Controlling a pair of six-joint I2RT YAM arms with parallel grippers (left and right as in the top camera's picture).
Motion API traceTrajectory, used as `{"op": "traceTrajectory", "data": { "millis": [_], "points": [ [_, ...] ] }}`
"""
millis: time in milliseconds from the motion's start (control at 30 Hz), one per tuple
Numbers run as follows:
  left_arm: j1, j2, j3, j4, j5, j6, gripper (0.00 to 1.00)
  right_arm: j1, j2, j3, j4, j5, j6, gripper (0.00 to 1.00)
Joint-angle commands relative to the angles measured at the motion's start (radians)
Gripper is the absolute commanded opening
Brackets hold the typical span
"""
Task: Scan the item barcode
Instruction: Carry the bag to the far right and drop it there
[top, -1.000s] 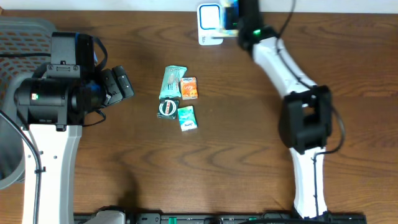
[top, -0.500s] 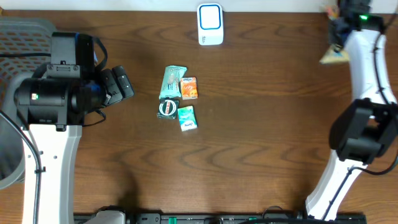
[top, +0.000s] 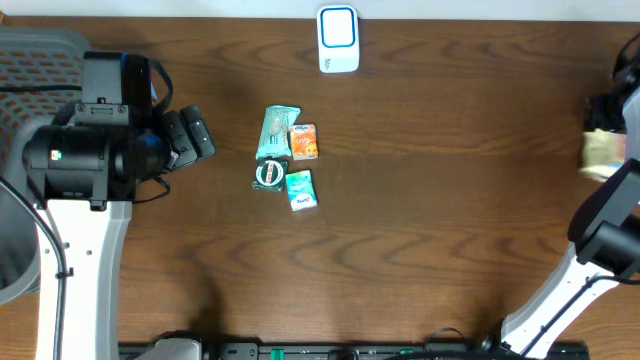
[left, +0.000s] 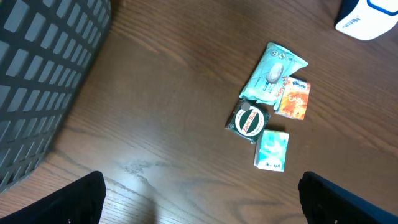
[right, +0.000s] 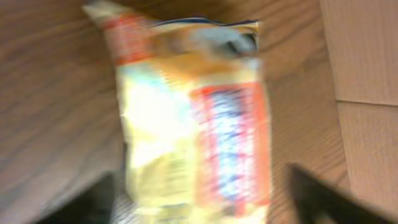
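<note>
My right gripper (right: 200, 190) stands spread wide above a blurred yellow packet (right: 193, 118), with no grip that I can see. The packet sits at the table's (top: 450, 200) far right edge, well apart from the scanner (top: 338, 38). My left gripper (left: 202, 202) is wide too and empty, near four small items (left: 250, 120).

Left pincer (left: 202, 202) and right pincer (right: 200, 198) both gape wide.
</note>
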Motion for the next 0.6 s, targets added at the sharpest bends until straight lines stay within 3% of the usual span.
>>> {"op": "traceTrajectory", "data": {
  "millis": [0,100,267,367,467,567],
  "points": [
    [0.003,-0.005,0.002,-0.004,-0.013,-0.012,0.98,0.003,-0.008,0.001,0.002,-0.004,0.043,0.99],
    [0.003,-0.005,0.002,-0.004,-0.013,-0.012,0.97,0.021,-0.033,0.001,0.010,-0.034,0.070,0.99],
    [0.003,-0.005,0.002,-0.004,-0.013,-0.012,0.98,0.076,-0.109,0.001,0.027,-0.293,0.069,0.99],
    [0.003,-0.005,0.002,-0.003,-0.013,-0.012,0.98,0.120,-0.157,0.001,0.026,-0.552,0.069,0.99],
    [0.003,-0.005,0.002,-0.003,-0.013,-0.012,0.98,0.171,-0.182,0.001,0.008,-0.891,0.077,0.92],
    [0.003,-0.005,0.002,-0.004,-0.013,-0.012,0.98,0.224,-0.179,0.000,-0.033,-1.151,0.114,0.93]
  ]
}}
